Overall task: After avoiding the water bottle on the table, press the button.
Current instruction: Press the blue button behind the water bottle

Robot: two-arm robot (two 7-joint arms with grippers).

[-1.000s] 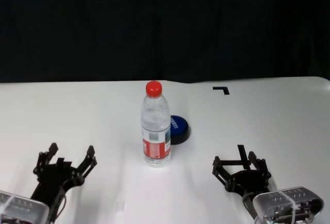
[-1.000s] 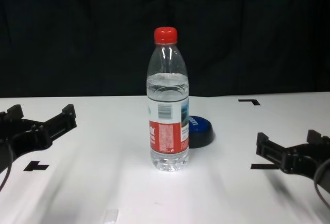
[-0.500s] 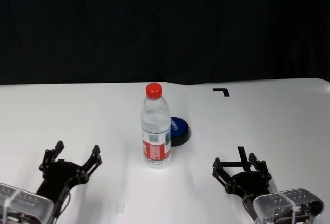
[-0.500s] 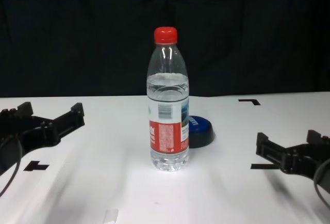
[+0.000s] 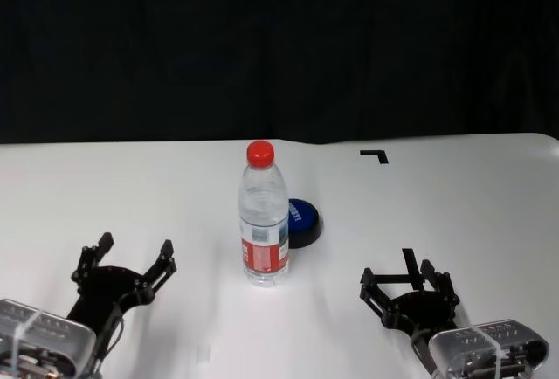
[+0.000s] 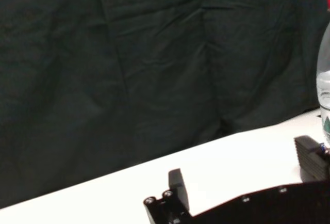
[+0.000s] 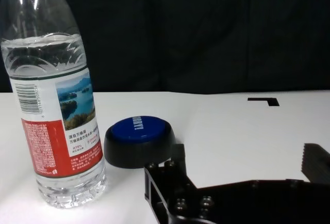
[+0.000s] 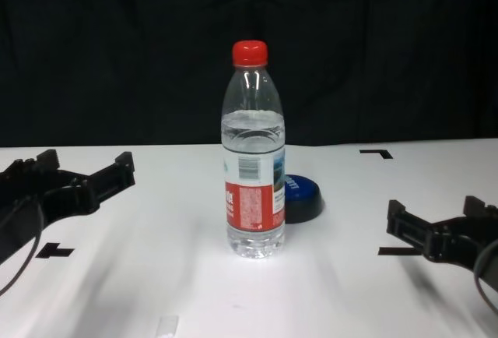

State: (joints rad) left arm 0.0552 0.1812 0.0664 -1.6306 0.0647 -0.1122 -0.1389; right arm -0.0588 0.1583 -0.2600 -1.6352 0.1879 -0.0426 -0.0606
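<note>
The button [image 5: 302, 220] sat mid-frame behind the water bottle [image 5: 264, 214] as the open-fingered left gripper [image 5: 124, 261] crept rightward, starting its approach; right gripper [image 5: 407, 285] parked open.

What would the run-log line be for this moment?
left gripper: open, near-left of water bottle | right gripper: open, parked near-right | button: unpressed, behind bottle on table

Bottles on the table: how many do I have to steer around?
1. The water bottle stands upright mid-table, directly in front of the button, partly hiding it. The left gripper and right gripper sit open at the near edge. No other bottles visible.
</note>
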